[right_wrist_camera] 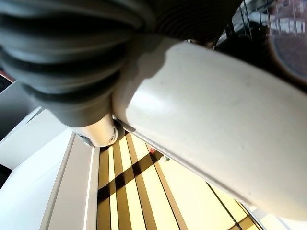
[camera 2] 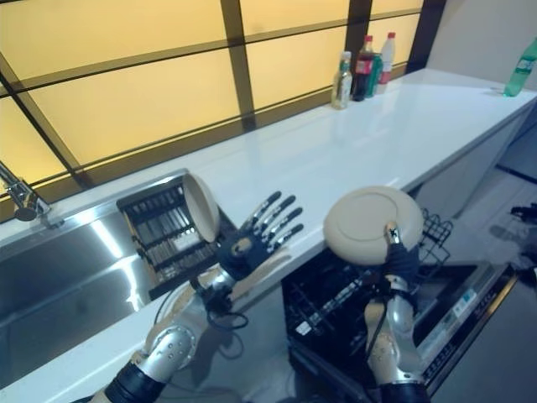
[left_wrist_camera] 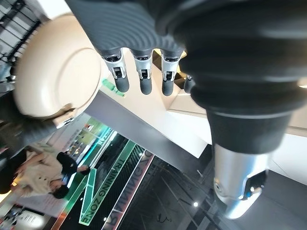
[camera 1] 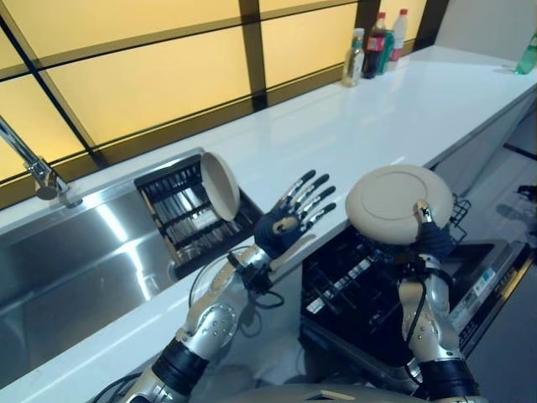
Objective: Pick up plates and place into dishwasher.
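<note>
My right hand point(camera 1: 433, 241) is shut on a round cream plate point(camera 1: 393, 201), its thumb lying over the plate's lower rim. It holds the plate tilted above the open dishwasher's black rack point(camera 1: 352, 285). In the right wrist view the plate's pale underside point(right_wrist_camera: 216, 124) lies right against the hand. My left hand point(camera 1: 289, 220) is raised over the counter's front edge, open with its fingers point(left_wrist_camera: 141, 76) spread and nothing in it. A second cream plate point(camera 1: 220, 186) stands on edge in the dark dish rack point(camera 1: 172, 220) set in the sink.
The steel sink point(camera 1: 67, 260) with a faucet point(camera 1: 38, 172) lies at the left. Several bottles point(camera 1: 373, 46) stand at the far end of the white counter point(camera 1: 377, 109), with a green bottle point(camera 1: 529, 54) at the far right. The dishwasher door point(camera 1: 495, 277) hangs open at the lower right.
</note>
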Robot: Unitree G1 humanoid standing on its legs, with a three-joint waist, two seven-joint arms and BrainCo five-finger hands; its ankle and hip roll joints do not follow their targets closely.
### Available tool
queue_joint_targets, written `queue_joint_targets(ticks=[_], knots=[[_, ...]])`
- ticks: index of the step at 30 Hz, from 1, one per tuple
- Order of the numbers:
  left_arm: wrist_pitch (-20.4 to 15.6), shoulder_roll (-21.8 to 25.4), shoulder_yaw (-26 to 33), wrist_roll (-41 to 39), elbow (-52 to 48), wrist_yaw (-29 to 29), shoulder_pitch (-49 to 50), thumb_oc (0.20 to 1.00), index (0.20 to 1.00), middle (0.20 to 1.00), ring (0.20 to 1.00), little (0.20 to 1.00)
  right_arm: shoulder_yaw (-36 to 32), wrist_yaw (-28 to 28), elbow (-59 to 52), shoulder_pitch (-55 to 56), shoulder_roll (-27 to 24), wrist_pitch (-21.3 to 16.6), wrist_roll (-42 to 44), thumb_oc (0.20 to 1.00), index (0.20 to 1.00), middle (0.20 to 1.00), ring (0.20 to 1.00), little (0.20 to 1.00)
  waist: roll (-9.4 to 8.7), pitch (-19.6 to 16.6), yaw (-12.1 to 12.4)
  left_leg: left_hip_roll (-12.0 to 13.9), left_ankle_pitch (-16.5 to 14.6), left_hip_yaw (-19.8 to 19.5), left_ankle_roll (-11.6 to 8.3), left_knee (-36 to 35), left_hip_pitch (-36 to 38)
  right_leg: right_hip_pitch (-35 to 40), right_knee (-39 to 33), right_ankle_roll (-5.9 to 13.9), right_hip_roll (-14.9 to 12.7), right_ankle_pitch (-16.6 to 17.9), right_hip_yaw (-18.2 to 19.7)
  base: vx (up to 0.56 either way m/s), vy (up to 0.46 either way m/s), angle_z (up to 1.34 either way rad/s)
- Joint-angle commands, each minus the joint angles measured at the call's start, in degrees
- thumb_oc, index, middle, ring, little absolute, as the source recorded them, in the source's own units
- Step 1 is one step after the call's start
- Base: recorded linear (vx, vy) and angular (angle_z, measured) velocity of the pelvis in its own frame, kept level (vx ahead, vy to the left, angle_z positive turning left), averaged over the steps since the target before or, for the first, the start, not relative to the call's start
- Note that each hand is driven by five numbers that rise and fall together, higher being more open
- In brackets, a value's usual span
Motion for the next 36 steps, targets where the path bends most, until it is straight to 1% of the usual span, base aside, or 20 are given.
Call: queue_joint_targets(ticks=[1, 2, 3, 6, 7, 8, 9, 12, 17, 19, 22, 25, 27, 31, 32, 34, 35, 36], knots=[[-0.9, 0.9, -2.3, -2.5, -4.4, -1.8, -0.1, 1.000, 1.000, 1.000, 1.000, 1.000, -0.7, -0.3, 5.7, -3.2, -3.7, 1.7, -9.4, 0.200, 0.200, 0.200, 0.200, 0.200, -0.97, 1.5, 1.0, -1.4, -7.7, -3.4, 5.13, 4.7, -1.2, -7.6, 3.3, 4.32, -1.4, 5.0, -2.9, 0.00, -0.048, 0.00], [-0.6, 1.0, -2.5, -2.6, -4.0, -2.0, -0.1, 1.000, 1.000, 1.000, 1.000, 1.000, -0.6, 0.9, 7.5, -3.4, -4.5, 3.0, -10.9, 0.200, 0.200, 0.200, 0.200, 0.200, -1.20, 1.6, 1.0, -1.4, -8.1, -3.2, 5.20, 5.3, -1.3, -7.7, 3.3, 4.42, -1.5, 5.1, -2.9, 0.00, -0.052, 0.01], [-0.4, 1.1, -2.6, -2.7, -3.9, -2.2, 0.0, 1.000, 1.000, 1.000, 1.000, 1.000, -0.3, 1.6, 9.0, -3.5, -5.3, 3.3, -11.9, 0.200, 0.200, 0.200, 0.200, 0.200, -1.34, 1.7, 1.0, -1.3, -8.3, -2.9, 5.26, 5.8, -1.4, -7.7, 3.4, 4.51, -1.7, 5.2, -2.9, 0.00, -0.051, 0.00], [0.7, 1.7, -3.0, -3.2, -3.9, -3.5, 0.4, 1.000, 1.000, 1.000, 1.000, 1.000, 1.1, 4.4, 13.5, -3.7, -9.1, 6.0, -16.6, 0.200, 0.200, 0.200, 0.200, 0.200, -1.98, 2.1, 0.9, -1.0, -9.4, -2.1, 5.49, 7.5, -1.6, -8.4, 4.0, 4.69, -2.0, 5.5, -3.0, 0.00, -0.054, 0.00], [1.3, 1.9, -2.9, -3.2, -4.1, -3.8, 0.5, 1.000, 1.000, 1.000, 1.000, 1.000, 1.2, 3.9, 14.6, -3.8, -10.4, 6.6, -17.4, 0.200, 0.200, 0.200, 0.200, 0.200, -2.19, 2.2, 0.8, -0.9, -9.5, -1.8, 5.48, 7.8, -1.7, -8.6, 4.1, 4.73, -2.0, 5.6, -3.1, -0.01, -0.038, -0.01], [1.4, 1.9, -2.9, -3.3, -4.1, -3.8, 0.5, 1.000, 1.000, 1.000, 1.000, 1.000, 1.2, 3.8, 14.8, -3.9, -10.6, 6.6, -17.4, 0.200, 0.200, 0.200, 0.200, 0.200, -2.18, 2.2, 0.8, -0.9, -9.6, -1.8, 5.48, 7.9, -1.7, -8.6, 4.1, 4.73, -2.0, 5.6, -3.1, -0.01, -0.040, -0.03], [1.8, 2.2, -2.9, -3.4, -4.1, -3.9, 0.3, 1.000, 1.000, 1.000, 1.000, 1.000, 0.9, 4.3, 16.5, -4.1, -11.7, 6.5, -16.2, 0.200, 0.200, 0.200, 0.200, 0.200, -2.38, 2.2, 0.7, -0.9, -9.8, -1.5, 5.50, 8.1, -1.7, -8.8, 4.1, 4.78, -2.0, 5.8, -3.1, 0.00, -0.031, -0.07], [2.5, 2.3, -2.9, -3.5, -4.1, -4.3, -0.6, 1.000, 1.000, 1.000, 1.000, 1.000, -0.8, 3.6, 20.0, -5.1, -12.9, 5.1, -13.2, 0.200, 0.200, 0.200, 0.200, 0.200, -2.37, 2.5, 0.1, -0.7, -10.6, -1.2, 5.68, 8.5, -1.1, -8.7, 4.3, 4.90, -2.0, 6.0, -3.1, 0.01, -0.012, -0.11], [2.9, 1.9, -3.6, -4.3, -4.2, -3.2, -2.0, 1.000, 1.000, 1.000, 1.000, 1.000, -4.1, 0.1, 21.4, -5.2, -11.1, 1.6, -10.2, 0.200, 0.200, 0.200, 0.200, 0.200, -2.04, 2.6, -1.1, -0.7, -11.4, -0.8, 6.03, 8.8, -0.4, -9.4, 5.1, 5.05, -2.0, 6.1, -2.7, 0.00, 0.000, 0.00], [2.6, 1.7, -4.1, -4.3, -4.2, -2.7, -2.3, 1.000, 1.000, 1.000, 1.000, 1.000, -5.2, -1.7, 21.3, -4.8, -10.0, -0.7, -8.7, 0.200, 0.200, 0.200, 0.200, 0.200, -1.86, 2.5, -1.7, -0.8, -11.6, -0.7, 6.19, 9.0, -0.2, -9.6, 5.3, 5.05, -2.0, 6.2, -2.4, 0.00, 0.000, 0.00], [1.5, 1.2, -5.2, -4.3, -3.8, -2.0, -2.7, 1.000, 1.000, 1.000, 1.000, 1.000, -6.6, -3.3, 21.1, -4.0, -8.1, -3.5, -8.9, 0.200, 0.200, 0.200, 0.200, 0.200, -1.63, 2.4, -2.5, -0.8, -12.0, -0.3, 6.41, 9.4, 0.0, -9.8, 5.4, 5.11, -2.0, 6.3, -2.1, 0.00, 0.006, -0.01], [0.3, 1.1, -6.2, -4.2, -3.2, -1.4, -2.9, 1.000, 1.000, 1.000, 1.000, 1.000, -7.3, -3.9, 20.4, -3.1, -6.6, -6.0, -7.9, 0.200, 0.200, 0.200, 0.200, 0.200, -1.32, 2.2, -3.3, -1.0, -12.2, -0.1, 6.61, 9.5, 0.1, -10.1, 5.7, 5.11, -2.0, 6.3, -1.7, 0.01, 0.019, -0.05], [-0.1, 1.0, -6.4, -4.7, -2.9, -0.9, -3.0, 1.000, 1.000, 1.000, 1.000, 1.000, -7.9, -3.0, 19.7, -2.0, -6.0, -6.8, -7.7, 0.200, 0.200, 0.200, 0.200, 0.200, -1.15, 2.2, -3.8, -1.1, -12.3, -0.1, 6.66, 9.6, 0.1, -10.4, 5.9, 5.13, -2.0, 6.3, -1.7, 0.00, 0.013, -0.07], [-0.6, 0.6, -7.0, -5.6, -1.6, -1.1, -3.0, 1.000, 1.000, 1.000, 1.000, 1.000, -7.5, -0.7, 19.4, -0.3, -5.7, -6.9, -9.0, 0.200, 0.200, 0.200, 0.200, 0.200, -1.01, 2.1, -4.5, -1.3, -12.3, 0.0, 6.77, 9.6, -0.1, -10.8, 6.1, 5.10, -2.0, 6.4, -1.6, 0.00, 0.003, -0.06], [-0.7, 0.6, -7.1, -5.5, -1.4, -1.2, -3.0, 1.000, 1.000, 1.000, 1.000, 1.000, -7.4, 0.1, 19.4, -0.1, -5.8, -6.6, -8.9, 0.200, 0.200, 0.200, 0.200, 0.200, -1.00, 2.1, -4.6, -1.3, -12.3, 0.0, 6.78, 9.6, -0.1, -10.9, 6.2, 5.10, -2.0, 6.5, -1.7, 0.00, 0.000, 0.00], [-0.5, 0.6, -6.9, -4.9, -0.8, -2.0, -2.7, 1.000, 1.000, 1.000, 1.000, 1.000, -6.5, 3.9, 20.1, 0.6, -6.4, -5.2, -11.0, 0.200, 0.200, 0.200, 0.200, 0.200, -1.08, 2.2, -4.7, -1.4, -12.4, 0.0, 6.76, 9.7, -0.1, -11.3, 6.4, 5.08, -2.0, 6.5, -1.8, 0.00, 0.000, 0.00], [-0.4, 0.6, -6.9, -4.8, -0.7, -2.2, -2.6, 1.000, 1.000, 1.000, 1.000, 1.000, -6.2, 4.6, 20.3, 0.7, -6.6, -5.1, -11.3, 0.200, 0.200, 0.200, 0.200, 0.200, -1.10, 2.2, -4.7, -1.3, -12.4, 0.0, 6.75, 9.7, -0.1, -11.3, 6.4, 5.07, -2.0, 6.5, -1.8, 0.00, -0.035, -0.01], [-0.1, 0.7, -6.8, -4.7, -0.4, -2.5, -2.3, 1.000, 1.000, 1.000, 1.000, 1.000, -4.9, 6.5, 20.6, 0.8, -7.2, -4.2, -12.9, 0.200, 0.200, 0.200, 0.200, 0.200, -1.16, 2.3, -4.7, -1.3, -12.4, 0.1, 6.76, 9.8, 0.0, -11.4, 6.6, 5.02, -2.0, 6.5, -1.9, 0.01, -0.052, -0.01]])
